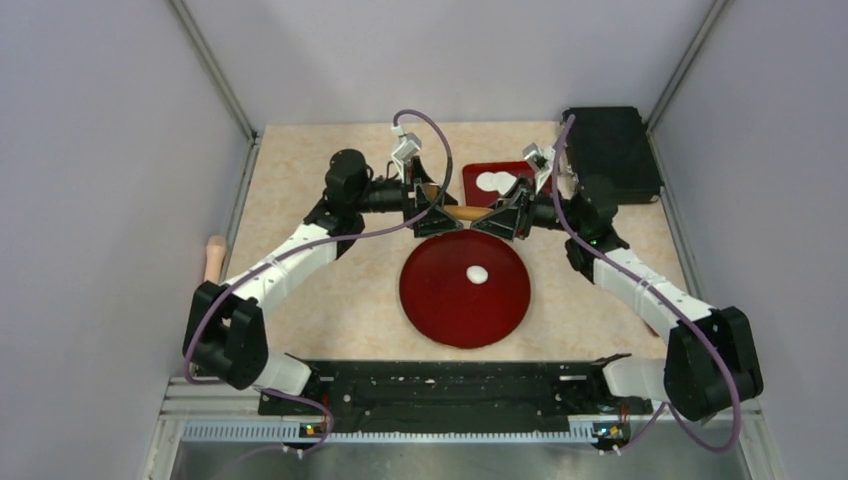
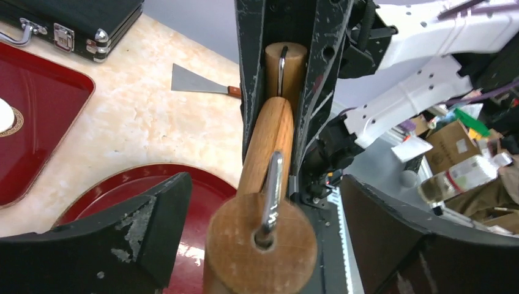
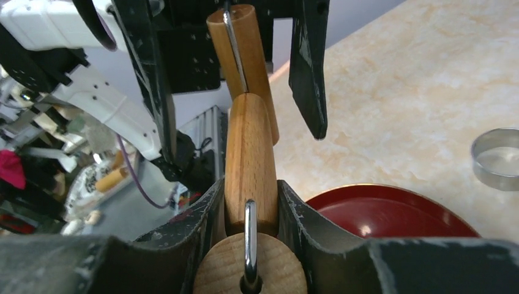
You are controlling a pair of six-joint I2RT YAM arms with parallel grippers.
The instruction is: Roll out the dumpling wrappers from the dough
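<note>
A small oval lump of dough (image 1: 477, 273) lies on the round red plate (image 1: 430, 310). White dumpling wrappers (image 1: 493, 181) lie on the red square tray (image 1: 472, 175) behind it. A wooden rolling pin (image 1: 465, 212) hangs between both grippers above the plate's far edge. My right gripper (image 3: 250, 184) is shut on one handle of the pin (image 3: 248, 147). My left gripper (image 2: 263, 184) is open, its fingers (image 2: 141, 226) standing wide apart on either side of the other handle (image 2: 260, 245) without touching it.
A black case (image 1: 610, 150) stands at the back right. A metal scraper (image 2: 199, 82) lies on the table near the case. A small metal ring (image 3: 499, 158) sits on the table beyond the plate. A wooden handle (image 1: 213, 258) lies at the left edge.
</note>
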